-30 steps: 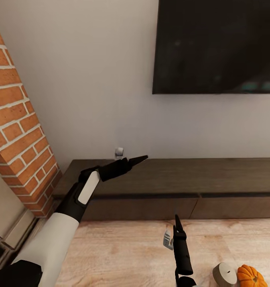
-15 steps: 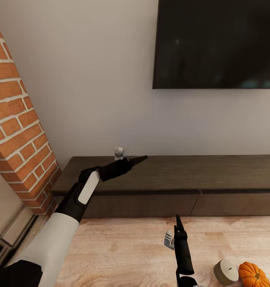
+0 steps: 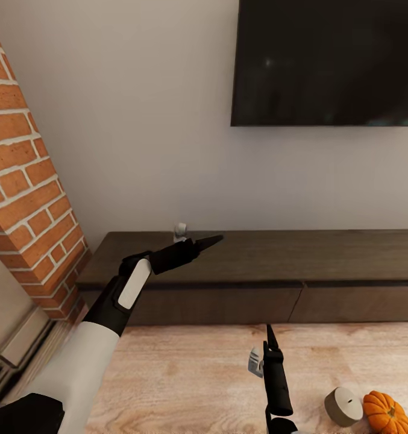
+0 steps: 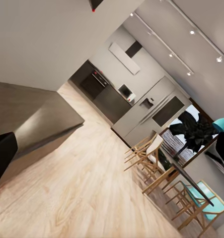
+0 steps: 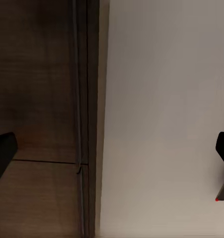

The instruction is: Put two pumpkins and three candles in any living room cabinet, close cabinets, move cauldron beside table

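Pumpkin (image 3: 385,412) and candle (image 3: 343,405) are sitting touching on the floor in front of the cabinet (image 3: 258,283), both looking light and rigid, so I'd be pinching each round its middle; right hand (image 3: 268,335) gaping open, left hand (image 3: 211,242) gaping open too, both empty.

One pumpkin (image 3: 386,412), one candle (image 3: 343,406), one cabinet (image 3: 258,277), two grippers
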Motion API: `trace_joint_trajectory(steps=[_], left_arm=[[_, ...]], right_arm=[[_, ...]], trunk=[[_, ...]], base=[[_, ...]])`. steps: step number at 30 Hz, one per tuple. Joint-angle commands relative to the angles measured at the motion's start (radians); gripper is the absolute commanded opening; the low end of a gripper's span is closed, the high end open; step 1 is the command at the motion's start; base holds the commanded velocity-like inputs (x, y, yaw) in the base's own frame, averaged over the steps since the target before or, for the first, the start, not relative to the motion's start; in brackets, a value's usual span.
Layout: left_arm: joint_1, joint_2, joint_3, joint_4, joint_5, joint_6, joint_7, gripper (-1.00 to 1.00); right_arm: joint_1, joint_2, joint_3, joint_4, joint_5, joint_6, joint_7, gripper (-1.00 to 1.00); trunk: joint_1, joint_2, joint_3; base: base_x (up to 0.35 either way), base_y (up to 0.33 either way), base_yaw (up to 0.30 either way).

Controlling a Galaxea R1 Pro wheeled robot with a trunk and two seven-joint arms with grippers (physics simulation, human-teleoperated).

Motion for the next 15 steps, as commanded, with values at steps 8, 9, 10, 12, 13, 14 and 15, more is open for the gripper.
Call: trace_joint_trajectory(steps=[8, 9, 10, 12, 13, 14, 15], left_arm=[[0.0, 0.0, 0.0, 0.0, 0.0, 0.0, 0.0, 1.0], [0.0, 0.0, 0.0, 0.0, 0.0, 0.0, 0.0, 1.0], [0.0, 0.0, 0.0, 0.0, 0.001, 0.0, 0.0, 1.0], [0.0, 0.0, 0.0, 0.0, 0.001, 0.0, 0.0, 1.0], [0.0, 0.0, 0.0, 0.0, 0.001, 0.0, 0.0, 1.0], [0.0, 0.0, 0.0, 0.0, 0.0, 0.0, 0.0, 1.0], [0.0, 0.0, 0.0, 0.0, 0.0, 0.0, 0.0, 1.0]], right_arm=[[0.0, 0.0, 0.0, -0.002, -0.002, 0.0, 0.0, 1.0], [0.0, 0.0, 0.0, -0.002, -0.002, 0.0, 0.0, 1.0], [0.001, 0.0, 0.0, -0.002, -0.002, 0.0, 0.0, 1.0], [0.0, 0.0, 0.0, -0.002, -0.002, 0.0, 0.0, 1.0], [0.0, 0.0, 0.0, -0.002, -0.002, 0.0, 0.0, 1.0], [0.0, 0.001, 0.0, -0.002, -0.002, 0.0, 0.0, 1.0], [0.0, 0.001, 0.0, -0.002, -0.002, 0.0, 0.0, 1.0]], trunk=[[0.031, -0.056, -0.025], [0.035, -0.063, -0.028], [0.038, -0.07, -0.031], [0.046, -0.084, -0.038], [0.05, -0.091, -0.041], [0.054, -0.098, -0.044], [0.058, -0.105, -0.047]], base=[[0.0, 0.0, 0.0], [0.0, 0.0, 0.0], [0.0, 0.0, 0.0], [0.0, 0.0, 0.0], [0.0, 0.0, 0.0], [0.0, 0.0, 0.0], [0.0, 0.0, 0.0]])
